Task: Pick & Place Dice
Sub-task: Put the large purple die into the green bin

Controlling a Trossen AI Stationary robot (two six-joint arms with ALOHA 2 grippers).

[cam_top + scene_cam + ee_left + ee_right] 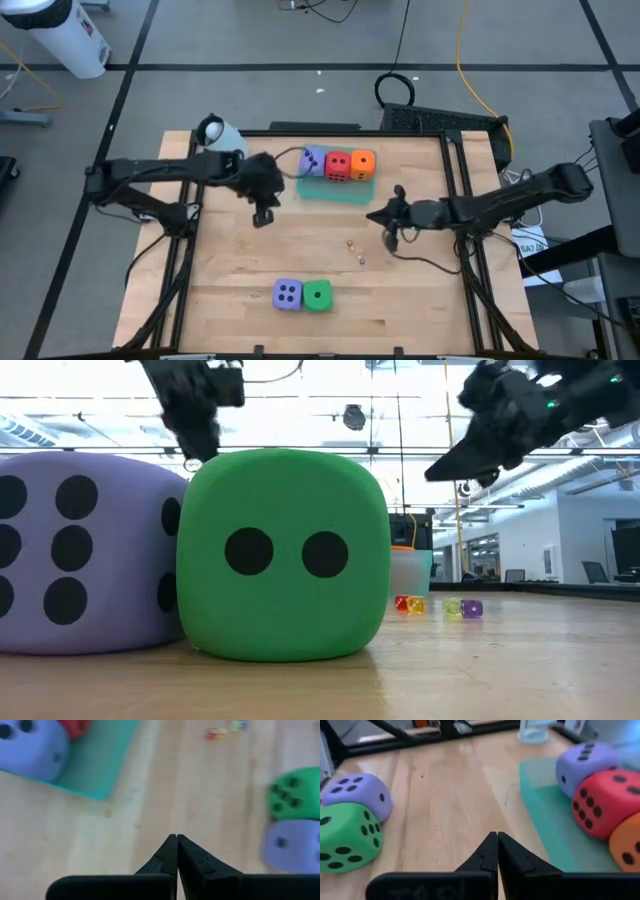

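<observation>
Green die point(283, 555), two pips facing, touches a purple die point(85, 550) near the desk's front edge. Purple point(313, 160), red point(338, 166) and orange point(362, 164) dice line the teal tray point(335, 190) near the back edge. Left claw point(263, 217) and right claw point(374, 214) pinched closed, empty.

Between the teal tray point(335, 190) and the near dice pair point(302, 294), bare table point(240, 270) lies open to my hands, save tiny dice point(355, 250).
</observation>
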